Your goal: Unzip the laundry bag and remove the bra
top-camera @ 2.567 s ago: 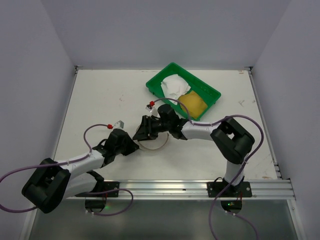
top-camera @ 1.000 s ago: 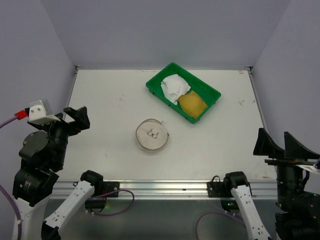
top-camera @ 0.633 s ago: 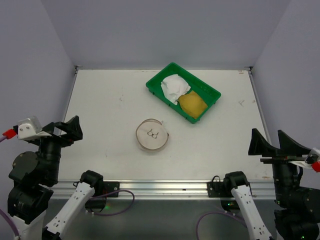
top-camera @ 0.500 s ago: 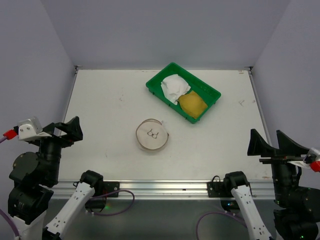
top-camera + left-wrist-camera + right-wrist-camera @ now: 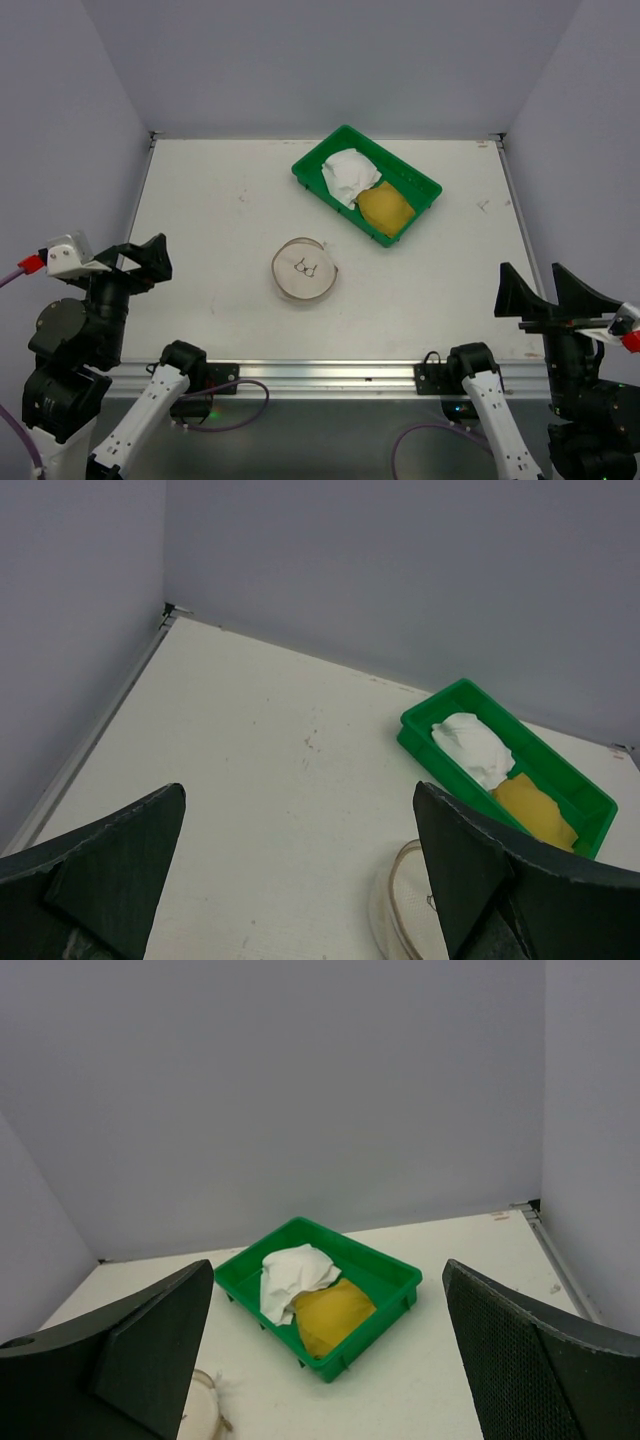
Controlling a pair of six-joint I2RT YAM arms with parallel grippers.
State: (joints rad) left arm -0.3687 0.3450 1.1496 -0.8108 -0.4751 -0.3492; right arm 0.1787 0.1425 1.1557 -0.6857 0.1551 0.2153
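The laundry bag [image 5: 303, 271] is a white round mesh drum lying flat in the middle of the table, a small black bra drawing on its top face. Its edge shows in the left wrist view [image 5: 398, 912] and the right wrist view [image 5: 199, 1416]. The bra is hidden. My left gripper [image 5: 140, 262] is raised over the table's near left edge, open and holding nothing [image 5: 299, 786], well left of the bag. My right gripper [image 5: 530, 285] hangs open and holding nothing near the front right corner [image 5: 328, 1263], far from the bag.
A green rectangular tray [image 5: 311, 166] stands behind and right of the bag, holding a crumpled white cloth [image 5: 348, 175] and a yellow rounded item [image 5: 386, 209]. Walls close in the left, back and right sides. A metal rail [image 5: 340, 375] runs along the near edge.
Both grippers, which were down at the bag earlier, have pulled back to the near corners. Over the last second they shifted only slightly. The bag has not moved.
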